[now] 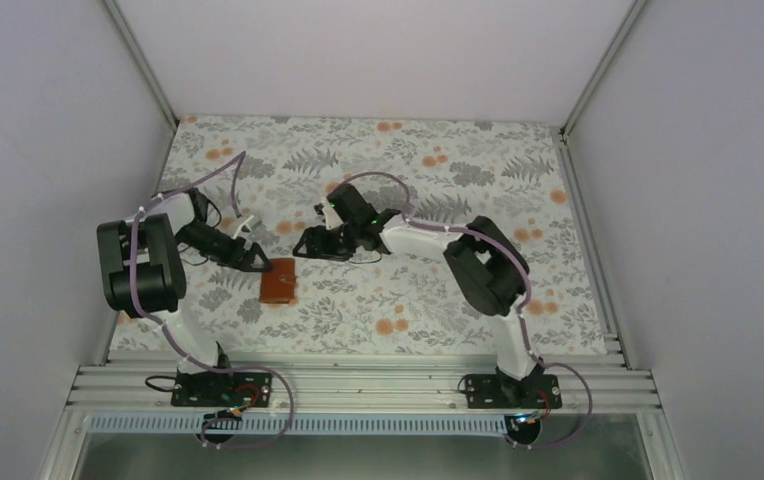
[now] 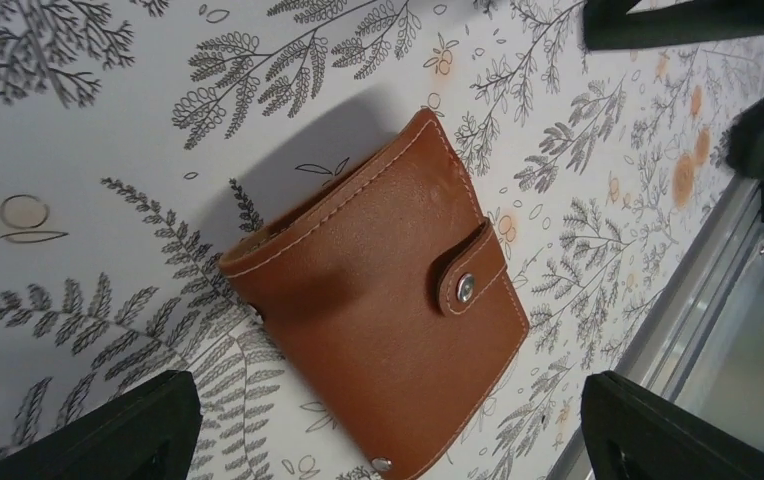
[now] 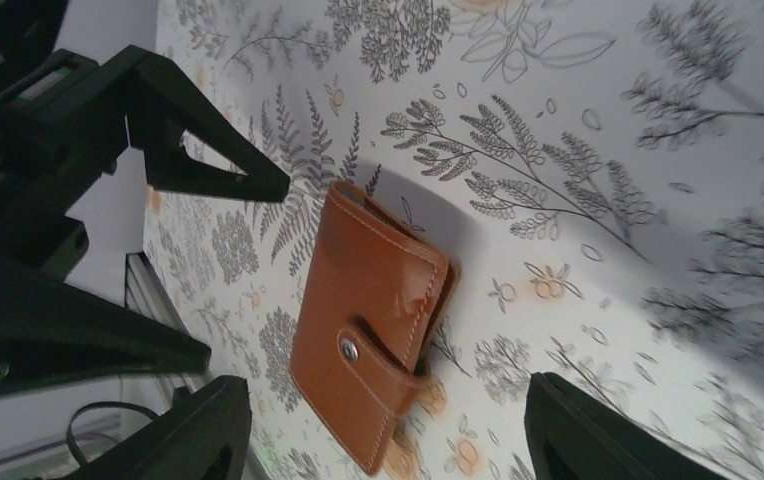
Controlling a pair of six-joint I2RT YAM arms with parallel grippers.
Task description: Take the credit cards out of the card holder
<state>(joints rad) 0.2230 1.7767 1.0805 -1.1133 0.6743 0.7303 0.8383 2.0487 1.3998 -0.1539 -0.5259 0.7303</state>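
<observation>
The card holder (image 1: pixel 278 281) is a brown leather case lying shut on the floral cloth, its snap tab (image 2: pixel 466 288) fastened. The credit cards are hidden inside it. My left gripper (image 1: pixel 257 262) hovers just left of the holder (image 2: pixel 378 340), open, its black fingers (image 2: pixel 108 430) wide on either side of the case without touching it. My right gripper (image 1: pixel 304 246) sits just beyond and to the right of the holder (image 3: pixel 368 320), open, with nothing between its fingers (image 3: pixel 583 430). The left gripper's fingers (image 3: pixel 218 170) show in the right wrist view.
The floral tablecloth (image 1: pixel 438 300) covers the table. A metal rail (image 1: pixel 358 380) runs along the near edge by the arm bases. Grey walls (image 1: pixel 48 150) close in the left, right and back. The right gripper's dark fingers (image 2: pixel 678 20) reach into the left wrist view.
</observation>
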